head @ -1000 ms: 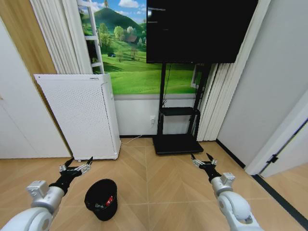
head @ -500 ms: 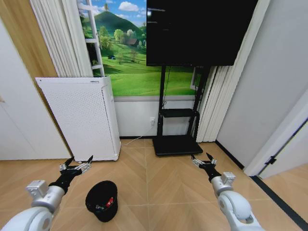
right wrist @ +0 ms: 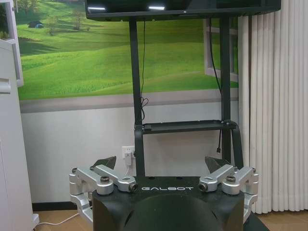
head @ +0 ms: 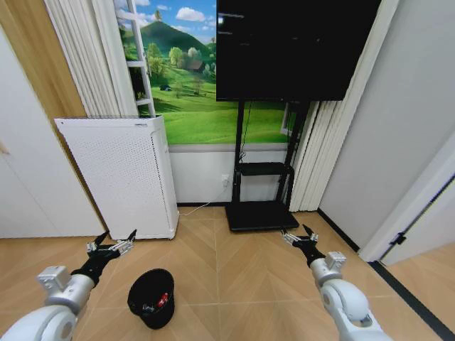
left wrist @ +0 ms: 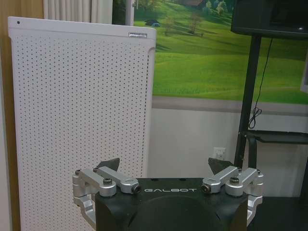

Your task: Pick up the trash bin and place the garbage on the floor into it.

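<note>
the small black round wire-mesh trash bin [head: 151, 297] is seen standing upright on the light herringbone wood floor [head: 249, 284], near the floor's front edge in the head view, slightly tapered toward its base. a red-and-white scrap of garbage [head: 163, 299] is seen inside it against the dark mesh. the left gripper [head: 112, 246] is held above the floor, just beside and behind the bin, its fingers spread wide with nothing between them. the right gripper [head: 298, 235] is held well apart from the bin toward the floor's right side, likewise spread wide and empty. a tall white perforated cabinet [head: 121, 174] is set against the wall behind the bin. a black television stand [head: 261, 188] with a dark screen [head: 291, 44] is placed before a green landscape mural [head: 199, 106], and pale pleated curtains [head: 320, 153] hang to its right.
</note>
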You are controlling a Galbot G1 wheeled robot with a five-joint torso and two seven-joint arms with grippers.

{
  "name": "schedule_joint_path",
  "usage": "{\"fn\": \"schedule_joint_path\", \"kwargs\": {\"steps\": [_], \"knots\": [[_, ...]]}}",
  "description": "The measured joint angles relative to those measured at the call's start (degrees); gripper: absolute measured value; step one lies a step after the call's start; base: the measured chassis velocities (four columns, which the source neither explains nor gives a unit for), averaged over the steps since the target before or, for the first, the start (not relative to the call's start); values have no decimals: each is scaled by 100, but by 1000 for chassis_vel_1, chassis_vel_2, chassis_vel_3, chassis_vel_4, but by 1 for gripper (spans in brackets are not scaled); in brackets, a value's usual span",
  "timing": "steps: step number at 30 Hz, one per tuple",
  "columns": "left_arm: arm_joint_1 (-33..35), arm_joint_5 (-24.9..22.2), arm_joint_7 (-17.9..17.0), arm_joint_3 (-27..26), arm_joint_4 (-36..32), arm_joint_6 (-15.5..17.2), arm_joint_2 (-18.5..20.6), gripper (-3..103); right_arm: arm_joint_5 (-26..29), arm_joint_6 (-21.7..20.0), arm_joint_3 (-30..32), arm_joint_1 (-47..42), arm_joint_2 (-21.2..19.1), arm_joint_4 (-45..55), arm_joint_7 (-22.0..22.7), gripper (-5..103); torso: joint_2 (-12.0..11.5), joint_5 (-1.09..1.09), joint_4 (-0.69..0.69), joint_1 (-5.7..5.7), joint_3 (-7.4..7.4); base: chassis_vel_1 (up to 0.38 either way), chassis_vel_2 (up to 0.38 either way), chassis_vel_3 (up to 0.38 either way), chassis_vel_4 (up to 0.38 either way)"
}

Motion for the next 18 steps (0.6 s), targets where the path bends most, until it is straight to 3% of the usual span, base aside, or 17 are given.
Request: {"fn": "schedule_joint_path", "kwargs": {"steps": [18], "knots": [[14,20,2,-11,-76,23,-25,100,54,9,5,35,-17,-52,-23,100,432,0,0,172,259,0,0,0,0]]}}
